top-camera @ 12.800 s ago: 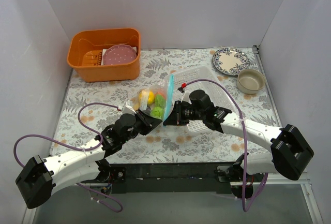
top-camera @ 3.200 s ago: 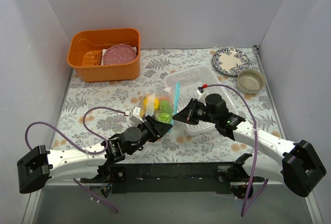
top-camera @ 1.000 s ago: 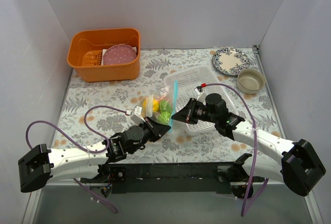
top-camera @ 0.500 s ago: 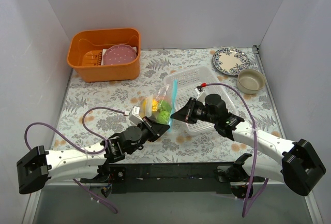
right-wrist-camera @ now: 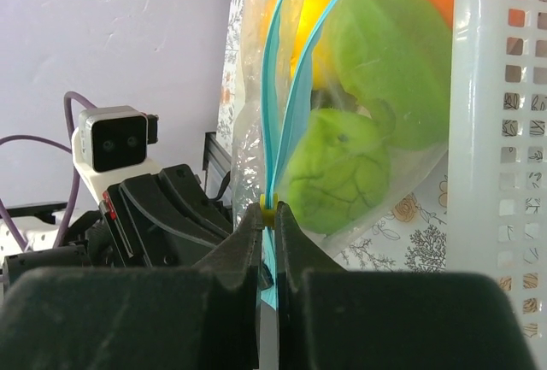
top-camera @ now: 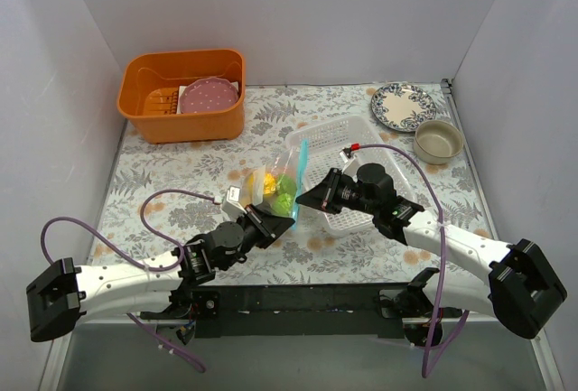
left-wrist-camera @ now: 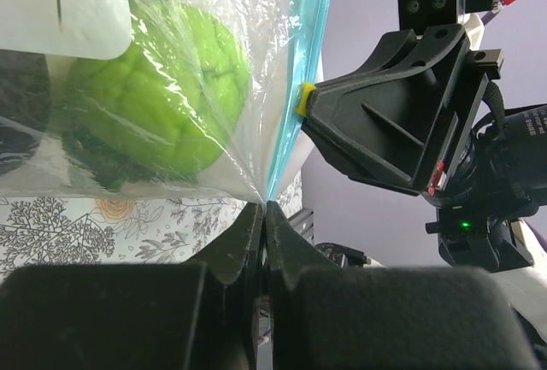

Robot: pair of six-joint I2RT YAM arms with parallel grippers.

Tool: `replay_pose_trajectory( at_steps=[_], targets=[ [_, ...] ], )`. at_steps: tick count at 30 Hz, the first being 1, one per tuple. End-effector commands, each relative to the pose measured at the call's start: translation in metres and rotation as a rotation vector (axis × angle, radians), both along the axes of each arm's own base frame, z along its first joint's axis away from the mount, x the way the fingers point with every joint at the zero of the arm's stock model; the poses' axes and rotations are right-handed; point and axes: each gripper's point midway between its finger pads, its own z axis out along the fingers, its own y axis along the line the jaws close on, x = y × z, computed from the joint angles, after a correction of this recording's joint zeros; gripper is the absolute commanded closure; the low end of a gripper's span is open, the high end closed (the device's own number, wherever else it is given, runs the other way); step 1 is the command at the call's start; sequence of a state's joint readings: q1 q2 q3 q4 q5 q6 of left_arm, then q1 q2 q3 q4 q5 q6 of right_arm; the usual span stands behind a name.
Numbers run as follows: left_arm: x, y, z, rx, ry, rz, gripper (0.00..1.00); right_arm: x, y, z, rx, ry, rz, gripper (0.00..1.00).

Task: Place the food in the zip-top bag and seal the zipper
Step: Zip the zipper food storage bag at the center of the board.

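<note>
Zip-top bag (top-camera: pixel 268 185), holding green, yellow and orange toy food (right-wrist-camera: pixel 385 45), is stretched between both arms at mid-table, just beside a white mesh basket (top-camera: pixel 343 138). The left gripper (left-wrist-camera: pixel 263 209) is clamped tight on a bag corner at the zipper's end. The right gripper (right-wrist-camera: pixel 269 214) is pinched closed on the teal zipper (right-wrist-camera: pixel 286 105), whose two strips part beyond it.

Plain pale walls (top-camera: pixel 361 12) close in the back and both sides under soft, even light. The table (top-camera: pixel 163 174) wears a grey leaf-patterned cloth with orange blooms, and a black rail (top-camera: pixel 298 299) runs along its near edge.
</note>
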State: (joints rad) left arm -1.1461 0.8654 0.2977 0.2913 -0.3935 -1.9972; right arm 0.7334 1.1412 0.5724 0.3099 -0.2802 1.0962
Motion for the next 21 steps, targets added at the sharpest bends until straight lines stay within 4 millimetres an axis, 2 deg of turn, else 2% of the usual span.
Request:
replay_pose_trajectory(
  at_steps=[1, 15, 21],
  targets=[
    [-0.013, 0.0, -0.01, 0.013, 0.023, -0.056, 1.0, 0.035, -0.005, 0.031, 0.066, -0.113, -0.136, 0.93],
    [-0.016, 0.003, -0.012, 0.02, 0.03, -0.067, 1.0, 0.047, -0.011, 0.027, 0.054, -0.117, -0.182, 0.92],
    [-0.019, 0.009, -0.021, 0.032, 0.046, -0.061, 1.0, 0.054, -0.014, 0.029, 0.055, -0.125, -0.193, 0.92]
  ],
)
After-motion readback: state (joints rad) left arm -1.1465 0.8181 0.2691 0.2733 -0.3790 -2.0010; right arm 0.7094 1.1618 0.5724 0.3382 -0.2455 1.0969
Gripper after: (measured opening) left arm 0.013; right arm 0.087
